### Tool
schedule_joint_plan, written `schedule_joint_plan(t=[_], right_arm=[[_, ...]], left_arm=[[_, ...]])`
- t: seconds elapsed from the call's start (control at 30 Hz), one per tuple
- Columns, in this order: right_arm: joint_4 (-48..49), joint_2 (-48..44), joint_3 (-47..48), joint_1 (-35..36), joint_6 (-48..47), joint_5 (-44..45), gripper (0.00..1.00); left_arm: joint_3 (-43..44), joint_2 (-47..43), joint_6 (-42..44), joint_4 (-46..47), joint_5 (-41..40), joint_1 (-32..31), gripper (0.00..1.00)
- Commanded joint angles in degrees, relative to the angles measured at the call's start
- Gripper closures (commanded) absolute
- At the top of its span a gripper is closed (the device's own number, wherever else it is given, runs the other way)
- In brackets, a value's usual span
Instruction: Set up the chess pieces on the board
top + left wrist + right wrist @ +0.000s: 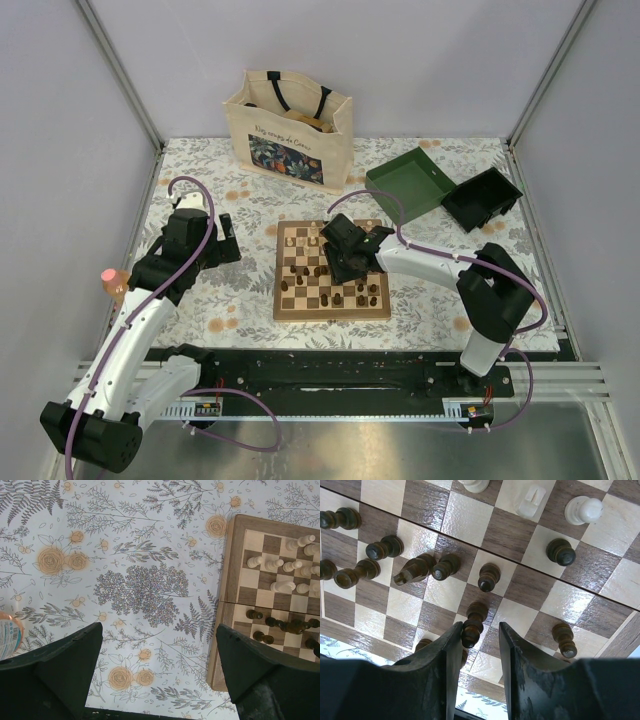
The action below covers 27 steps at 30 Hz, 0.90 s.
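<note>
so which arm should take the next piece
Right. The right gripper is over the board, straddling a dark piece. The left gripper hangs open over the tablecloth, beside the board.

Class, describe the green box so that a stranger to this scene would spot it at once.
Start at the chessboard in the middle of the flowered table. Beyond its far right corner lies the green box, open, beside a black box of like shape. Nothing else there is green.
</note>
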Motion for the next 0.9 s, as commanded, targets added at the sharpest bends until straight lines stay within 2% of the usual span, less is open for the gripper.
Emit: schedule_joint_plan(t=[0.0, 0.27, 0.53, 0.67, 0.87], right_arm=[[2.0, -2.8, 1.5, 0.2, 0.6, 1.7, 0.57], [2.6, -2.9, 1.4, 0.2, 1.0, 1.0, 0.57], [2.6, -3.3, 1.1, 0.2, 0.9, 1.2, 0.63], [2.7, -3.5, 1.0, 0.2, 0.8, 1.3, 0.67], [2.2, -5.8, 0.3, 0.2, 0.5, 2.1, 0.80]], left_arm=[[0.2, -0.5, -0.1, 1.1, 0.4, 0.3, 0.01], [0.2, -0.5, -0.1, 1.1, 0.4, 0.3, 0.01], [0.2, -0.7, -0.2, 1.0, 0.4, 0.3, 0.01], [0.1, -0.6, -0.2, 1.0, 0.4, 0.3, 0.01], [0.1, -0.8, -0.2, 1.1, 0.4, 0.3, 0.01]])
